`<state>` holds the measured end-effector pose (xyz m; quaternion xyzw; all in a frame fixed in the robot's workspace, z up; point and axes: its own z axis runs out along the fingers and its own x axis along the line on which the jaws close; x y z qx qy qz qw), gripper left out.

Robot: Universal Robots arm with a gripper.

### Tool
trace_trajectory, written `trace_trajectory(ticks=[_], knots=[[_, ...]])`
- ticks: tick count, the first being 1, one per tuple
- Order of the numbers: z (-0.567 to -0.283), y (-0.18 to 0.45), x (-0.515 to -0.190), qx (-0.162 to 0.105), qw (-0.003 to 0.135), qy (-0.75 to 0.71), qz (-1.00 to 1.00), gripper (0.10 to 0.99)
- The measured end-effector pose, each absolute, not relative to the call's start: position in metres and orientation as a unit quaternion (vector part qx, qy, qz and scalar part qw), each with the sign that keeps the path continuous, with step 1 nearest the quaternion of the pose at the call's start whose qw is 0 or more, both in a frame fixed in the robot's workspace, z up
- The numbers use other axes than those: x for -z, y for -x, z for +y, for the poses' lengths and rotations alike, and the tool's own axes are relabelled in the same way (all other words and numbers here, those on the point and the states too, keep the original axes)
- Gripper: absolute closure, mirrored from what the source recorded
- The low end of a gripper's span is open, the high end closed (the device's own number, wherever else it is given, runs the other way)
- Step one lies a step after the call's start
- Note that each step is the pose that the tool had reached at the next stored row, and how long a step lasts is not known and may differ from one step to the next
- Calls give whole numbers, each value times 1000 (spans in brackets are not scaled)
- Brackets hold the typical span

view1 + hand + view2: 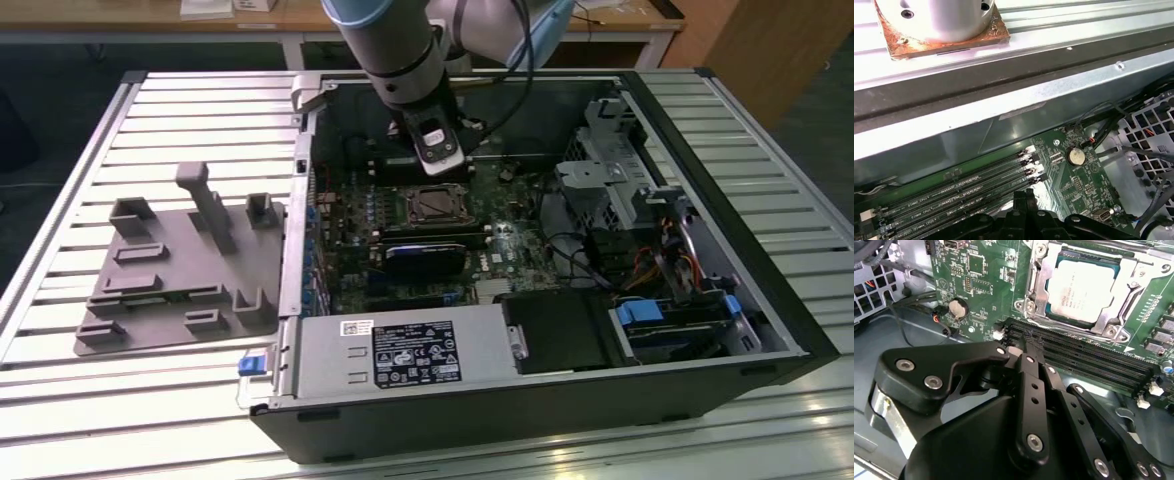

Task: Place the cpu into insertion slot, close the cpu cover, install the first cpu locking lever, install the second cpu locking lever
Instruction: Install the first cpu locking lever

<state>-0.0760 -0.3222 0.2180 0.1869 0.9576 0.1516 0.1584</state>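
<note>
Going from the exterior view's left, we pass the grey fixture plate (180,275) on the table, then the open computer case (747,300) with the pincer (439,150) hanging just above the insertion slot (437,204). In the second wrist view its fingers (1030,352) look pressed together with nothing between them. Just beyond the fingertips, past the memory slots (1079,362), the cpu (1081,287) sits in the slot with the cpu cover (1041,290) lying over its edges. We judge placing and covering done; whether either lever is latched we cannot tell.
</note>
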Motion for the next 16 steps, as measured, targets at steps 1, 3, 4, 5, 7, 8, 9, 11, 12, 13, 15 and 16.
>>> trace_trajectory(ticks=[1,3,4,5,7,8,9,11,12,13,15,16], knots=[[-322,76,-218,-150,156,-187,958,984],[-322,75,-218,-145,150,-188,960,984],[-322,75,-218,-141,146,-188,961,984],[-322,75,-218,-137,143,-188,962,984],[-322,74,-217,-128,133,-188,965,984],[-322,74,-217,-123,127,-189,966,984],[-322,74,-217,-119,120,-189,967,984],[-322,73,-217,-108,110,-190,970,984],[-322,72,-217,-102,108,-190,971,984],[-322,72,-217,-97,107,-189,971,984],[-322,72,-217,-85,106,-188,973,984],[-322,71,-217,-78,106,-188,973,984]])
